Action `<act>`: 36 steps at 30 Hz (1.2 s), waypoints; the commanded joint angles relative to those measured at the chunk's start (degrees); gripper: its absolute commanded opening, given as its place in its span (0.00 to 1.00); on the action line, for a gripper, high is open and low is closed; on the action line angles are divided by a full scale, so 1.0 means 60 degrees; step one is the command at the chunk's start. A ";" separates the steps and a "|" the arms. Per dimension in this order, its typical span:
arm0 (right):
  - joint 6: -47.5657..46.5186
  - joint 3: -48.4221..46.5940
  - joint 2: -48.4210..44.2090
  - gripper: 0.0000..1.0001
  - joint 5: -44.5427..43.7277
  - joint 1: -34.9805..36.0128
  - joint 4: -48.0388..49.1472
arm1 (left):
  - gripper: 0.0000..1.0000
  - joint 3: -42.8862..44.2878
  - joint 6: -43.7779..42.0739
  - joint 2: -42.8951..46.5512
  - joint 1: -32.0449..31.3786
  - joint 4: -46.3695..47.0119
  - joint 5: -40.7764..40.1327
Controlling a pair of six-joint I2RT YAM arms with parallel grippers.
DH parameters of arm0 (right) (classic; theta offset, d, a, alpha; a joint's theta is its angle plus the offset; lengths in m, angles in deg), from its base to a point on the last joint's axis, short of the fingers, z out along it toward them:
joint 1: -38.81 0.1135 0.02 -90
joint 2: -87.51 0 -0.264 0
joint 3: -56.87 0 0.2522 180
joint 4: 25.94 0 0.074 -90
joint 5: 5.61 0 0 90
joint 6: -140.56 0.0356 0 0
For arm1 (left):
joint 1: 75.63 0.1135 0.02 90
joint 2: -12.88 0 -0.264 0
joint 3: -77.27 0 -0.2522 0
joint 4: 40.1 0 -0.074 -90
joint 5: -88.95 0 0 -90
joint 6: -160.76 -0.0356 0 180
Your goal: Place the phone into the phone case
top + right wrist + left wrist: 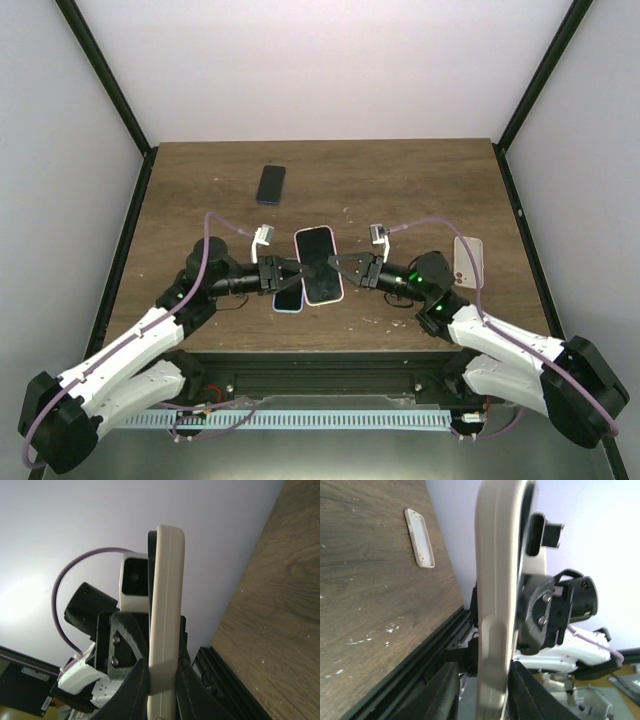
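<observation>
A phone case [318, 265] with a pale pink rim is held level above the table's middle, with a black phone screen [317, 258] showing inside the rim. My right gripper [337, 268] is shut on its right edge; in the right wrist view [162, 677] both fingers press the cream case edge [167, 605]. My left gripper [296, 273] straddles the left edge. In the left wrist view [482, 692] one finger [527, 695] touches the case [495, 605], while the other finger [437, 695] stands apart from it.
A dark phone [271, 184] lies at the back of the table. A beige case [468, 262] lies at the right, also in the left wrist view [419, 537]. A blue-rimmed flat item [288, 299] lies under the left gripper. Black frame posts flank the table.
</observation>
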 commanded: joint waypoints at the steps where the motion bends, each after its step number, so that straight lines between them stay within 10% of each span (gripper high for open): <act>1: -0.0549 -0.0292 -0.0468 0.09 0.1105 0.0214 0.0237 | 0.23 -0.0013 0.0131 -0.0171 0.0042 0.0946 0.0134; 14: -0.1664 -0.1293 -0.2136 0.40 0.0310 0.0210 -0.4035 | 0.00 -0.0078 -0.0345 -0.0388 0.0036 0.1596 0.1882; 23: -0.0969 -0.1809 -0.1846 0.46 -0.0034 0.0217 -0.3805 | 0.00 -0.0149 -0.0454 -0.0195 -0.0029 0.1728 0.2806; 36: -0.1781 -0.2108 -0.1803 0.01 -0.1058 0.0199 -0.3862 | 0.00 0.0470 -0.2261 -0.0119 -0.0074 -0.1370 0.2275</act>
